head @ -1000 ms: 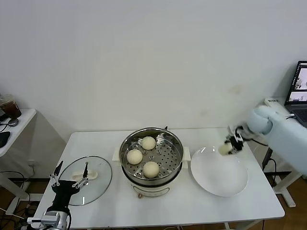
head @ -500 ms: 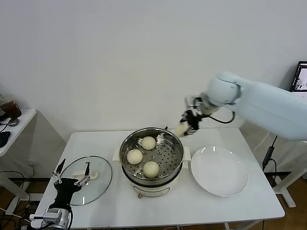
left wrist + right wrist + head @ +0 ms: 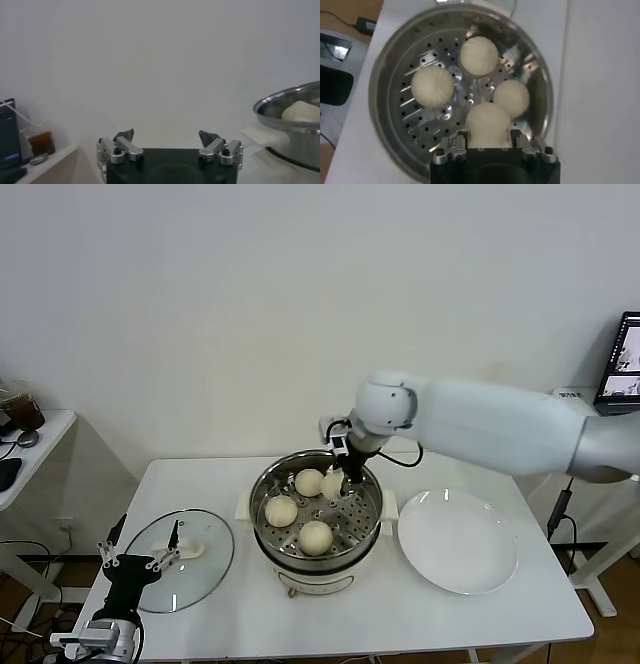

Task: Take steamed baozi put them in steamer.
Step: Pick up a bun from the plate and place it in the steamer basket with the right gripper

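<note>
The steel steamer (image 3: 257, 506) stands mid-table on its white base. Three baozi lie on its perforated tray: one at the back (image 3: 308, 482), one on the left (image 3: 281, 510), one at the front (image 3: 315, 537). My right gripper (image 3: 338, 480) reaches down into the pot and is shut on a fourth baozi (image 3: 331, 484), low over the tray at the back right. In the right wrist view this baozi (image 3: 488, 124) sits between the fingers (image 3: 459, 144), beside the other three in the steamer (image 3: 385, 100). My left gripper (image 3: 138, 563) is open and empty at the front left.
An empty white plate (image 3: 457, 544) lies right of the steamer. The glass lid (image 3: 205, 569) with a white handle lies on the left, under my left gripper (image 3: 166, 137). A side table stands far left and a laptop far right.
My right arm has carried the baozi from above the plate leftward over the steamer and lowered it into the pot. The left arm has barely moved.
</note>
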